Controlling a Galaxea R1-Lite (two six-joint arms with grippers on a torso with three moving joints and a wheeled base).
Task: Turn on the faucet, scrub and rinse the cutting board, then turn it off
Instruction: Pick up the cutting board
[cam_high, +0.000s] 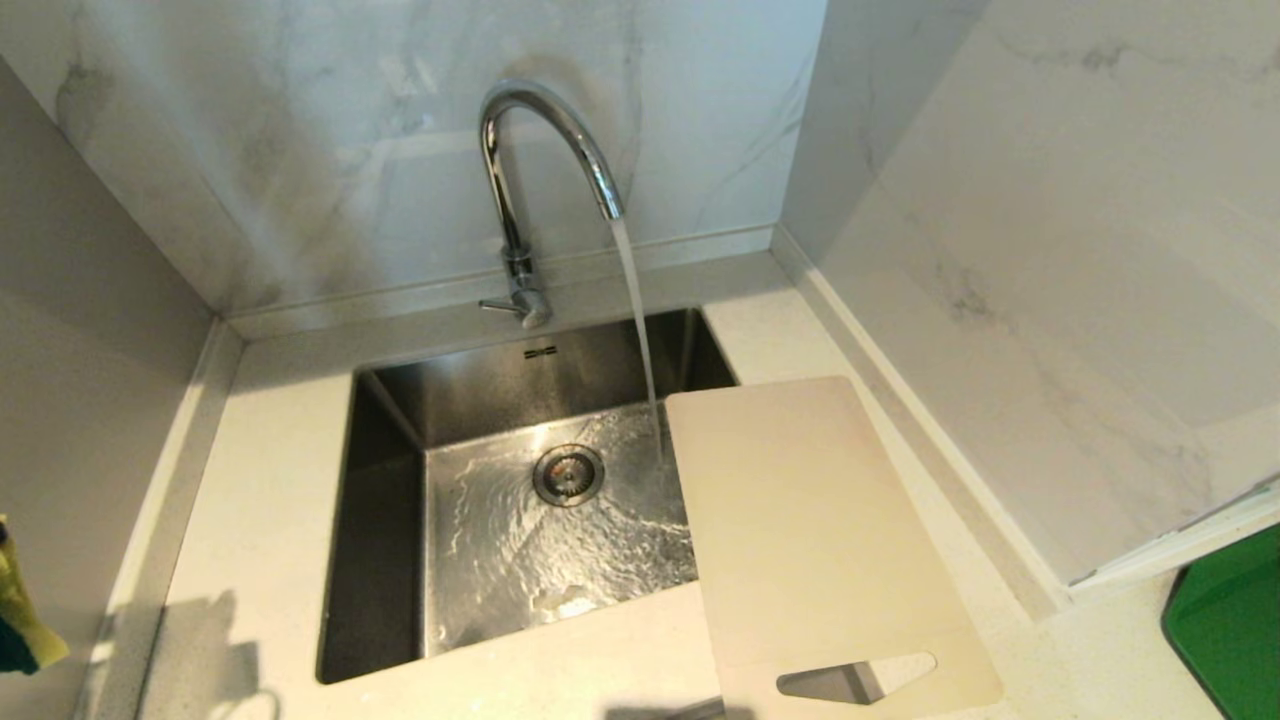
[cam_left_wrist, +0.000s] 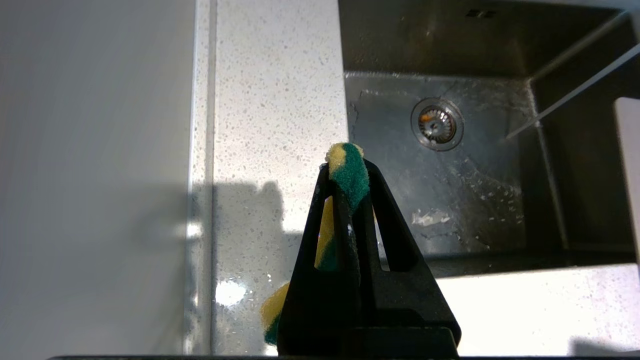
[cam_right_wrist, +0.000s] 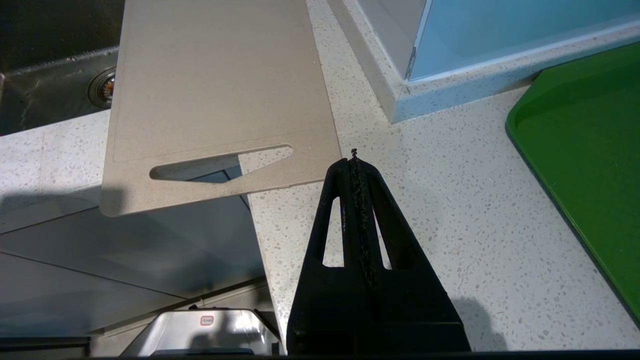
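**Clerk:** At twelve o'clock on the back ledge of the sink (cam_high: 385, 520): item one, the faucet (cam_high: 545, 150), chrome gooseneck, side lever turned, water (cam_high: 637, 320) running. The stream lands on the basin floor at about three o'clock from the drain (cam_high: 568, 474), just beside the near edge of item two.

**Checker:** Item two?

**Clerk:** The cutting board (cam_high: 810, 520), beige, lying flat at three o'clock of the basin. One long edge overhangs the sink; the handle cut-out end, at six o'clock, juts past the countertop (cam_high: 260, 480) front. Probably set so that a short push puts it under the water and run-off falls into the basin.

**Checker:** Dry or wet?

**Clerk:** Its face looks dry; scrubbing not yet begun, by my judgement.

**Checker:** Grippers?

**Clerk:** Left gripper (cam_left_wrist: 347, 167), at nine o'clock over the counter beside the basin, fingers pinched tight on a green-and-yellow sponge (cam_left_wrist: 350, 172), which sticks out past the tips, likely so the pad meets the board first. Right gripper (cam_right_wrist: 356, 162), at five o'clock over the counter, near the board's handle corner, fingers pressed together with nothing between them; parked.

**Checker:** Sundries?

**Clerk:** Green tray (cam_right_wrist: 590, 160), at four o'clock, well apart from the sink.
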